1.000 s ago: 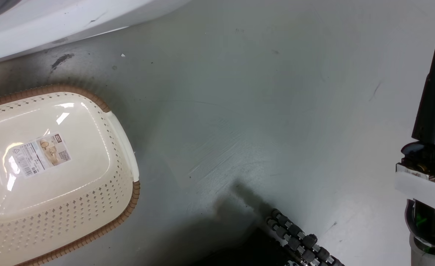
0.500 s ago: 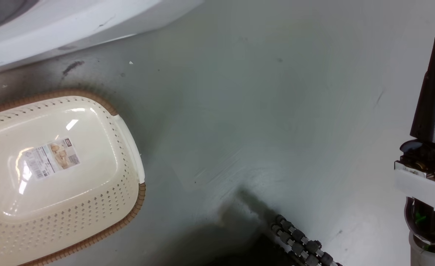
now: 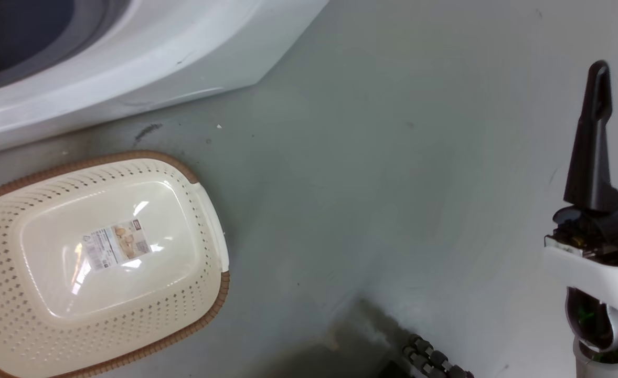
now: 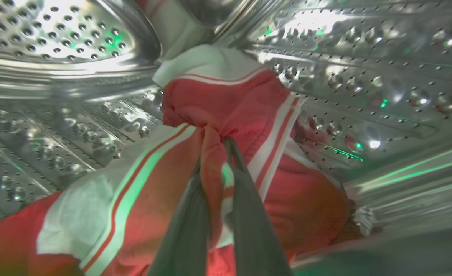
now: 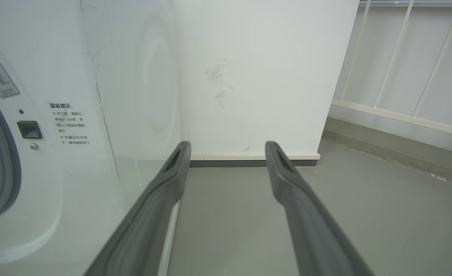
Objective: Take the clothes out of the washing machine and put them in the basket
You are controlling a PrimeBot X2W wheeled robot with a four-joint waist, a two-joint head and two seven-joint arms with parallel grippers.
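The washing machine stands at my upper left in the head view, white front sloping to the grey floor. My left arm reaches into its perforated steel drum. The basket sits on the floor just in front of the machine, on my left side, with nothing in it but the label sticker on its bottom.

The clothes are all in the drum: a red garment with white trim and stripes is heaped straight ahead of my left claw. Its length runs from the drum's far wall back towards me and off to the lower left of the left wrist view. My left claw is clenched on a bunched fold of that red cloth, both fingers pressed against it.

My right claw hangs released, fingers spread on nothing, pointing at the white wall beside the machine, well apart from the basket.

I judge that the pull must come straight back along my left fingers, out through the porthole, then down to the basket below; the left arm is nearer for that
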